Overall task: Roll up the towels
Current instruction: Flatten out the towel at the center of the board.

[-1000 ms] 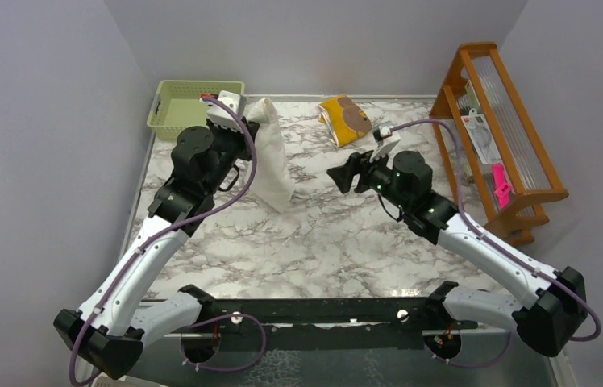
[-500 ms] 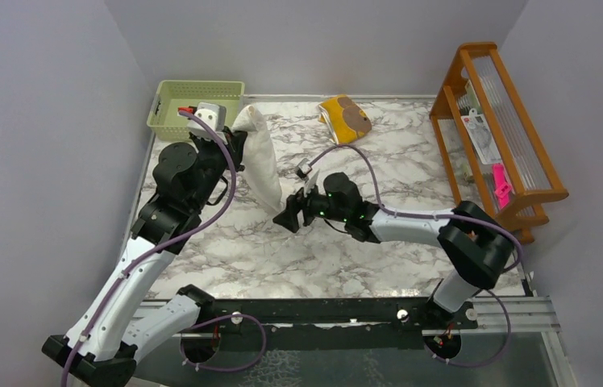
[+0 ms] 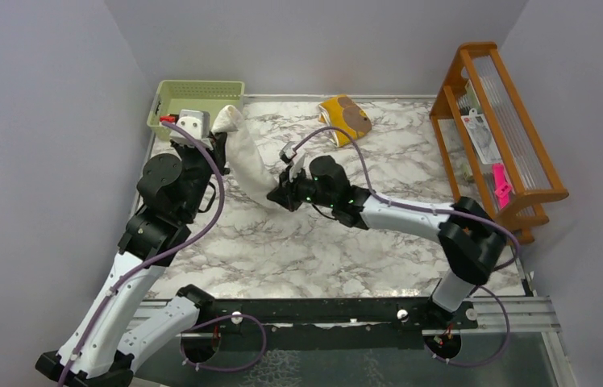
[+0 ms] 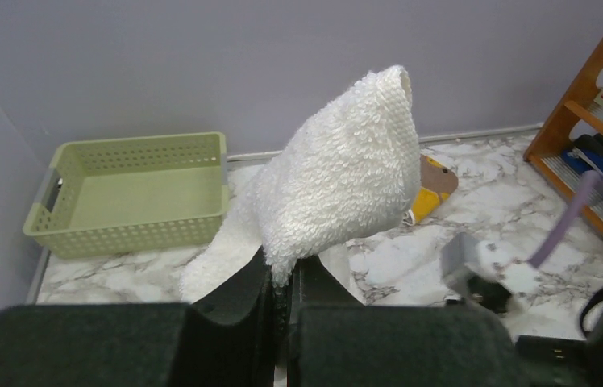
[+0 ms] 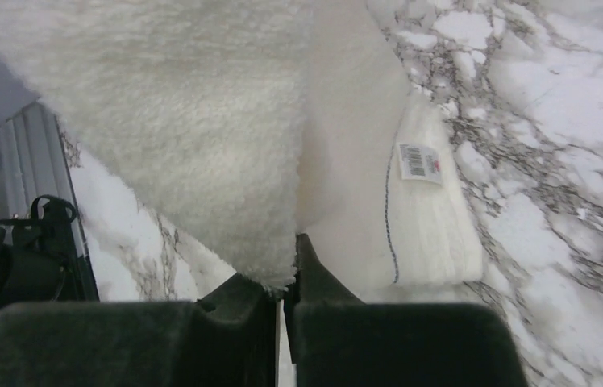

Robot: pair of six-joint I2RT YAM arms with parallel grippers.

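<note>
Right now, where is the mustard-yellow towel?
In the top view the mustard-yellow towel lies at the far edge of the marble table, right of centre, between the green basket and the wooden rack, apart from both arms.

Robot lab booth: plain grey walls (image 3: pixel 314 40), marble-print tabletop (image 3: pixel 322 250).

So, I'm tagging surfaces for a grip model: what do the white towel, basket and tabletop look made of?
The white towel: looped terry cloth, matte, fuzzy pile shows. The basket: likely pale green plastic, from moulded perforated walls. The tabletop: marble look, white with grey veins; stone or laminate, cannot tell.
</note>
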